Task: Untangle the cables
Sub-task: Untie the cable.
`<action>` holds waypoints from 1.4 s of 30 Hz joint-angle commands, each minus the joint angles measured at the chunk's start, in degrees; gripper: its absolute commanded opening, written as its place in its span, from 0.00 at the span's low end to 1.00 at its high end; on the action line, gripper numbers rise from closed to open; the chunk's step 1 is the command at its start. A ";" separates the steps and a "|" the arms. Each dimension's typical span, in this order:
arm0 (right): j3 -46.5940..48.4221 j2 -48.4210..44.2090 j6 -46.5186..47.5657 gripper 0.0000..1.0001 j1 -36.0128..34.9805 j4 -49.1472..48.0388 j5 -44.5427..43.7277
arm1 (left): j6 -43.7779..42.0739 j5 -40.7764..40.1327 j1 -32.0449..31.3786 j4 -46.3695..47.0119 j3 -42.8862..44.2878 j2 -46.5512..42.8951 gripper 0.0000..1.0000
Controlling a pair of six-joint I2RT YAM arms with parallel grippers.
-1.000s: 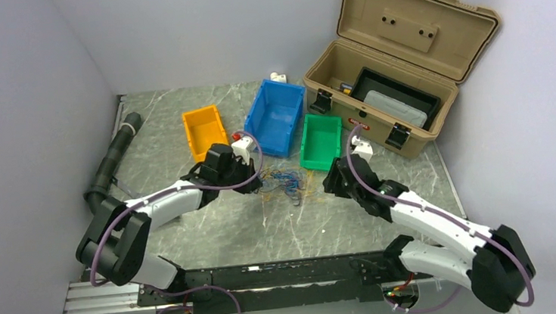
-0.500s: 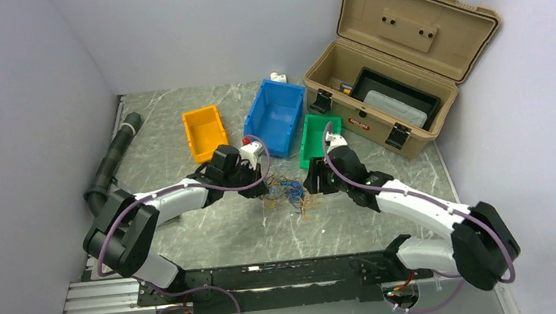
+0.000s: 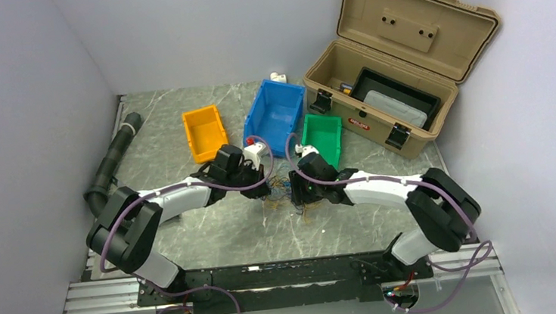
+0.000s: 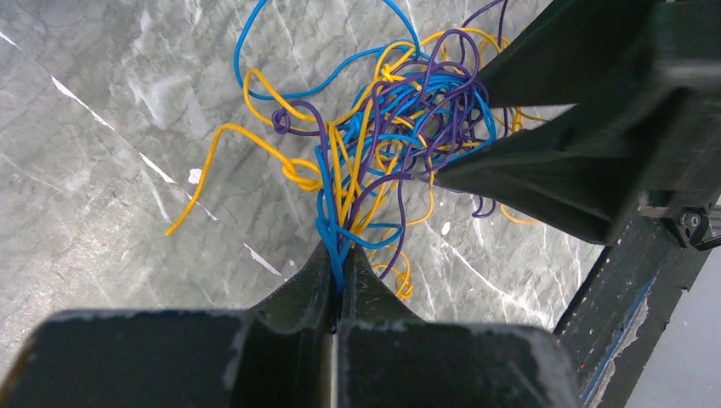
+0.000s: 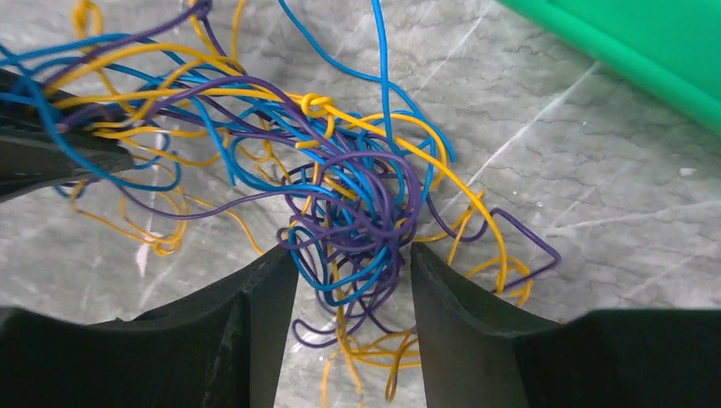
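Note:
The cables are a tangle of thin blue, yellow and purple wires on the marble table, between the two arms. My left gripper is shut on a few blue strands at the tangle's near edge; in the top view it sits just left of the bundle. My right gripper is open, its fingers straddling the dense purple and blue knot without pinching it. In the top view the right gripper is at the bundle's right side. Its black fingers show in the left wrist view.
An orange bin, a blue bin and a green bin stand just behind the tangle. The open tan toolbox is at the back right. A black corrugated hose lies along the left wall.
My right arm has swung left from near the toolbox to the tangle, and its fingers have stayed about half open. The left gripper has stayed shut and shifted slightly right.

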State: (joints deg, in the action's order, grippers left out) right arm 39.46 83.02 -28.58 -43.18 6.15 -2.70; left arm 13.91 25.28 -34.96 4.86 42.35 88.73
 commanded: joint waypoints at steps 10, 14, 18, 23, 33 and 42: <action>3.56 -1.30 -18.71 0.00 1.21 16.50 -27.71 | -0.79 -13.09 -0.43 -4.68 2.37 -2.18 0.00; 0.45 -6.59 -27.32 0.00 6.98 22.22 -30.53 | 0.32 -20.70 -0.35 -4.78 0.33 -5.65 0.00; -5.22 -16.18 -30.51 0.00 9.54 22.07 -32.39 | 1.74 -26.14 -0.35 -8.15 0.48 -6.16 0.00; -7.32 -28.12 -34.24 0.00 10.18 27.14 -37.67 | 3.04 -30.83 0.06 -10.05 1.07 -5.89 0.00; -10.71 -39.74 -12.95 0.00 10.33 12.34 -20.60 | -0.90 -23.57 -0.84 -7.14 0.75 -6.49 0.00; -10.29 -34.39 -5.12 0.03 10.31 2.38 -0.81 | -1.94 -22.64 -2.01 -5.31 -0.85 -8.60 0.00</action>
State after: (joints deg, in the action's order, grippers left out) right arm 27.68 46.54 -39.48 -34.13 10.66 -4.64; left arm 15.68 9.50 -38.81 4.67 43.11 81.73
